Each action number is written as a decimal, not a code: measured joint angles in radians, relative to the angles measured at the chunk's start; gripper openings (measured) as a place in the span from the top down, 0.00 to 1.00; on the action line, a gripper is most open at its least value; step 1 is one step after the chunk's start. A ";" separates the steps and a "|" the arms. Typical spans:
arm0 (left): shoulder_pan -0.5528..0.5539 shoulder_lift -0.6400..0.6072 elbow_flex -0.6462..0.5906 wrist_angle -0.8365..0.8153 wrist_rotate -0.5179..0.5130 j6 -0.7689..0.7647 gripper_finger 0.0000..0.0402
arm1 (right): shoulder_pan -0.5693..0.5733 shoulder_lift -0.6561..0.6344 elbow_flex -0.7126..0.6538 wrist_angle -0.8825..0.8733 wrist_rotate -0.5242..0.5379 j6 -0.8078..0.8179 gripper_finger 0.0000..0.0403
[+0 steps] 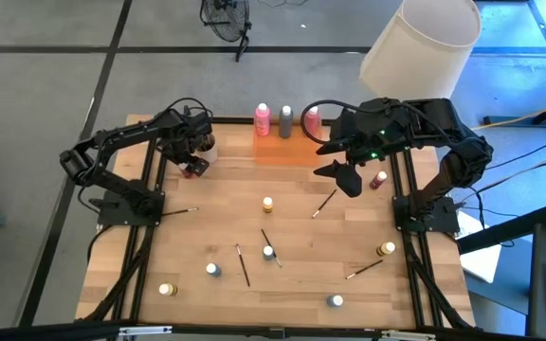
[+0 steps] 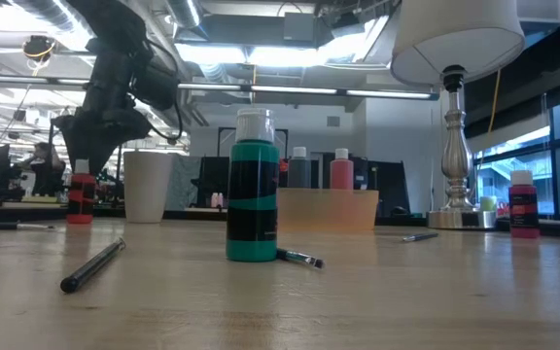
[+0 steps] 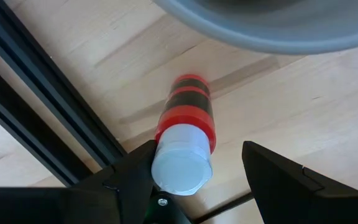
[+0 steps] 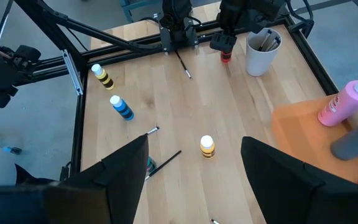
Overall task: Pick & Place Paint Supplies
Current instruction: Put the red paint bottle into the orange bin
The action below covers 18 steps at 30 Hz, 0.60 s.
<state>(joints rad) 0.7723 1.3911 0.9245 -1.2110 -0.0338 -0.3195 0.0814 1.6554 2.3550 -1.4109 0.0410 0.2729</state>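
Left wrist view: red bottle (image 3: 184, 137) upright, directly below left gripper (image 3: 197, 171), between wide-open fingers.
Right gripper (image 1: 341, 169): open, empty, farther off.

Three tall bottles (image 1: 285, 119) stand in a row on the tray (image 1: 287, 150) at the table's (image 1: 282, 284) far edge; the cup (image 1: 206, 145) stands left of the tray; small bottles (image 1: 267, 204) and brushes (image 1: 243, 264) lie scattered nearer the front; a lamp (image 1: 421, 45) sits behind the right corner.

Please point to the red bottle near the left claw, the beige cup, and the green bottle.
red bottle (image 3: 182, 167), left wrist view, white cap.
beige cup (image 4: 260, 52), right wrist view, outer wall.
green bottle (image 2: 252, 199), low view, label.
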 joint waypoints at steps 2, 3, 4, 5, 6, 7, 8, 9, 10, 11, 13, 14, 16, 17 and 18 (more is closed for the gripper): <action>0.000 0.000 0.000 -0.003 0.000 0.000 0.42 | 0.000 0.000 0.000 0.000 0.000 0.000 0.35; 0.000 0.000 0.000 -0.005 0.000 0.000 0.42 | 0.000 0.000 0.000 0.000 0.000 0.002 0.35; 0.000 0.000 0.000 -0.006 -0.001 0.000 0.42 | 0.000 0.000 0.000 0.000 0.000 0.005 0.35; 0.000 0.000 0.000 -0.006 -0.003 0.000 0.42 | 0.000 0.000 0.000 0.000 0.000 0.005 0.35; 0.000 0.000 0.000 -0.006 -0.010 0.000 0.42 | 0.000 0.000 0.000 0.000 0.000 0.005 0.35; 0.000 0.000 0.000 -0.006 -0.016 0.000 0.42 | 0.000 0.000 0.000 0.001 0.000 0.005 0.35; 0.000 0.000 0.000 -0.005 -0.020 0.000 0.42 | 0.000 0.000 0.000 0.001 0.000 0.007 0.35; 0.000 0.000 0.000 -0.005 -0.022 0.000 0.42 | 0.000 0.000 0.000 0.004 0.000 0.008 0.35; 0.000 0.000 0.000 -0.005 -0.023 0.000 0.42 | 0.000 0.000 0.000 0.008 0.000 0.007 0.35; 0.000 0.000 0.000 -0.004 -0.024 0.000 0.42 | 0.000 0.000 0.000 0.012 0.000 0.007 0.35; 0.000 0.000 0.000 0.000 -0.024 0.004 0.42 | 0.000 0.000 0.000 0.019 0.000 0.007 0.35; 0.000 0.000 0.000 0.004 -0.024 0.007 0.42 | 0.000 0.000 0.000 0.024 0.000 0.007 0.35; 0.000 0.000 -0.001 0.005 -0.024 0.008 0.42 | 0.000 0.000 0.000 0.029 0.000 0.007 0.35; 0.000 0.000 -0.004 0.006 -0.024 0.008 0.42 | 0.000 0.000 0.000 0.032 0.000 0.007 0.35; 0.000 0.000 -0.011 0.007 -0.024 0.008 0.42 | 0.000 0.000 0.000 0.035 0.000 0.008 0.35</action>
<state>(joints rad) 0.7723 1.3911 0.9132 -1.2037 -0.0582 -0.3119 0.0814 1.6554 2.3550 -1.3761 0.0406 0.2806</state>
